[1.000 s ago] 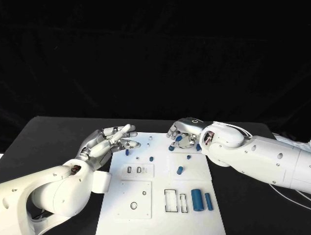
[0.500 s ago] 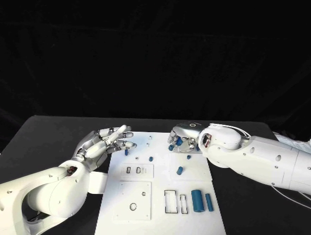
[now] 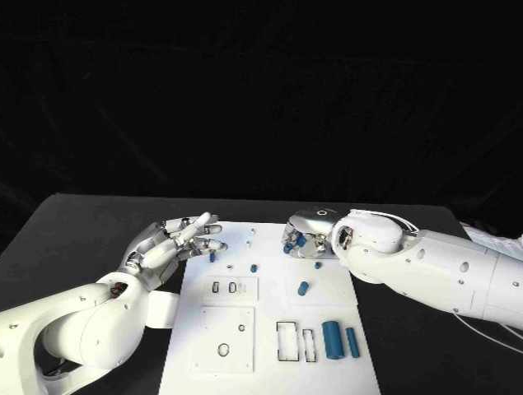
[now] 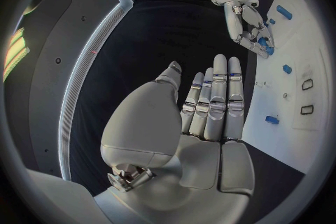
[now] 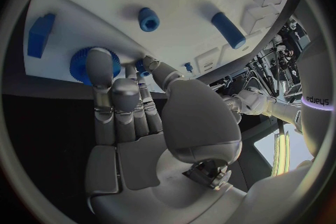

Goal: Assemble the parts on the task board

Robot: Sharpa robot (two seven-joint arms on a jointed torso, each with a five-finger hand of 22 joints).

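The white task board (image 3: 247, 322) lies in the middle of the black table. My right hand (image 3: 307, 232) is at the board's far edge, fingers curled down round a blue knurled round part (image 5: 84, 64), with one fingertip on top of it and the thumb beside it. My left hand (image 3: 175, 242) hovers at the board's far left corner, holding nothing, fingers straight and slightly apart (image 4: 213, 103). Loose blue parts lie on the board: a small ring-shaped piece (image 5: 148, 18), a peg (image 5: 229, 29), and two long cylinders (image 3: 339, 337) near the front right.
Empty rectangular slots (image 3: 223, 287) and outlined recesses (image 3: 287, 338) mark the board's middle and front. A small blue piece (image 3: 253, 267) and another (image 3: 303, 287) lie mid-board. White cables (image 3: 499, 240) trail at the table's right edge. Bare black tabletop (image 3: 83, 239) lies to the left.
My right hand has sunk a little lower over the blue knurled part. My left arm has drawn back slightly toward me, its hand still holding nothing.
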